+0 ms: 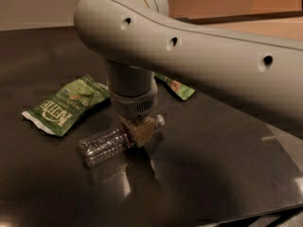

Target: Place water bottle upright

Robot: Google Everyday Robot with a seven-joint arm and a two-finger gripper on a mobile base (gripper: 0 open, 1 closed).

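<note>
The water bottle (102, 145) lies on its side on the dark table (213, 174), base toward the left front, white cap (160, 120) pointing right and back. My gripper (139, 131) hangs straight down from the big grey arm (199, 56) and sits right over the bottle's upper part, just left of the cap, with the label band showing just left of the fingers. The bottle's ribbed clear body sticks out to the left of the gripper and rests on the table.
A green Kettle snack bag (66, 105) lies flat just left and behind the bottle. A second green bag (176, 86) shows partly behind the arm. The table's front edge runs along the lower right.
</note>
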